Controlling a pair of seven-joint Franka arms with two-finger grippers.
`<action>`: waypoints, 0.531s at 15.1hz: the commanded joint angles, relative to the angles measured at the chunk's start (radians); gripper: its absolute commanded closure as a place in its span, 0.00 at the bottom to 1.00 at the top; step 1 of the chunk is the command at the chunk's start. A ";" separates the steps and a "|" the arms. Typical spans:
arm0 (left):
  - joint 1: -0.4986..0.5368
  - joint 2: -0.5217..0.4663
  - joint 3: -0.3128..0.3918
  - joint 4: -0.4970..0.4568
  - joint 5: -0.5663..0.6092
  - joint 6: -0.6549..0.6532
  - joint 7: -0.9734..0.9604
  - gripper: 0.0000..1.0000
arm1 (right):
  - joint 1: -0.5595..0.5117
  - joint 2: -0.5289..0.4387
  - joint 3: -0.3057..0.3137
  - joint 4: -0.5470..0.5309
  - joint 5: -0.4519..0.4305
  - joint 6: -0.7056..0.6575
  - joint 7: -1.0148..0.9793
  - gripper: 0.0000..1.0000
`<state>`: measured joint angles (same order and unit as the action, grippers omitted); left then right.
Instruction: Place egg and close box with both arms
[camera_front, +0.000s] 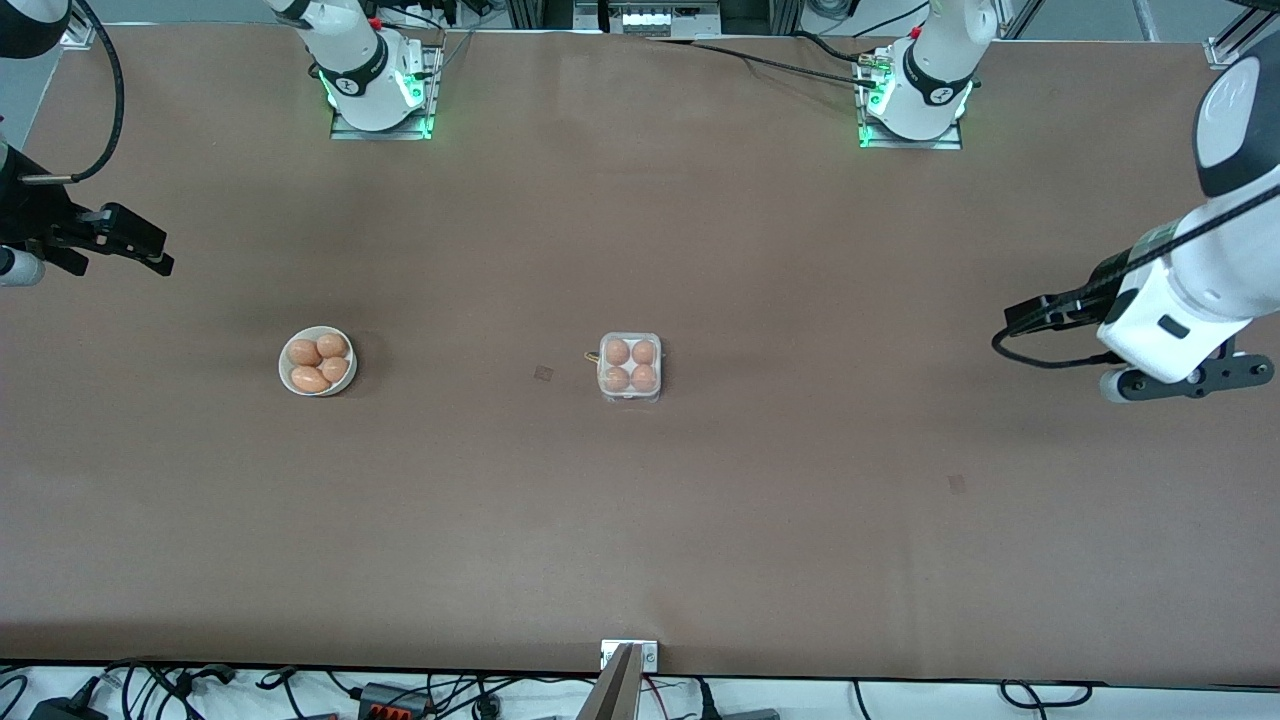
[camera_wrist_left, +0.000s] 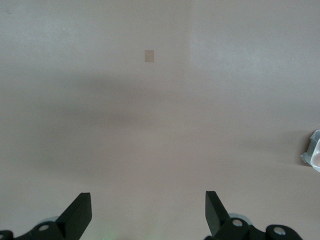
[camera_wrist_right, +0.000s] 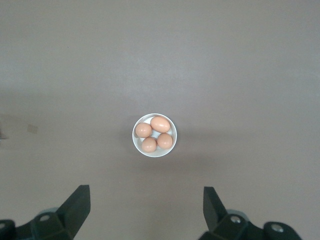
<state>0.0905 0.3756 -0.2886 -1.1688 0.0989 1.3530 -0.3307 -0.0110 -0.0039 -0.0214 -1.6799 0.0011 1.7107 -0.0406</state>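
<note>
box filled, arms wide apart, left still moving: risks if anything goes on

egg case (camera_front: 630, 367) sits mid-worktop, all four cells showing brown eggs, the lid looks down over them though the latch state cannot be told. white bowl (camera_front: 317, 361) with four brown eggs (camera_wrist_right: 154, 134) lies at the case's 9 o'clock in the front view, well apart, toward the right arm's end of the worktop.

left pincer (camera_wrist_left: 149, 212): fingers spread apart, nothing between them, hanging over bare worktop (camera_front: 700, 520) toward the left arm's end; only a corner of the case shows at the edge of its wrist view. right pincer (camera_wrist_right: 147, 206): fingers spread apart, empty, up over the worktop at the right arm's end, bowl in its wrist view ahead of the fingers.

judgement: task looks near done or done.

risks:
- lid only resting, not snapped: it could spring up, since no pincer presses it.
- light case, smooth worktop: a one-sided push to seat the lid would slide it.
- another egg brought over would meet a full tray and roll off.
</note>
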 joint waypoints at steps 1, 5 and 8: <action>0.006 -0.043 -0.008 -0.023 -0.010 -0.031 -0.011 0.00 | -0.014 -0.025 0.017 -0.024 -0.007 0.010 0.015 0.00; -0.008 -0.053 0.003 -0.034 0.001 0.041 -0.011 0.00 | -0.014 -0.025 0.017 -0.026 -0.009 0.009 0.015 0.00; -0.003 -0.114 0.028 -0.122 -0.005 0.157 -0.011 0.00 | -0.014 -0.025 0.017 -0.026 -0.009 0.009 0.015 0.00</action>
<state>0.0864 0.3440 -0.2881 -1.1893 0.0990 1.4248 -0.3340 -0.0110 -0.0041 -0.0214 -1.6799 0.0011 1.7107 -0.0403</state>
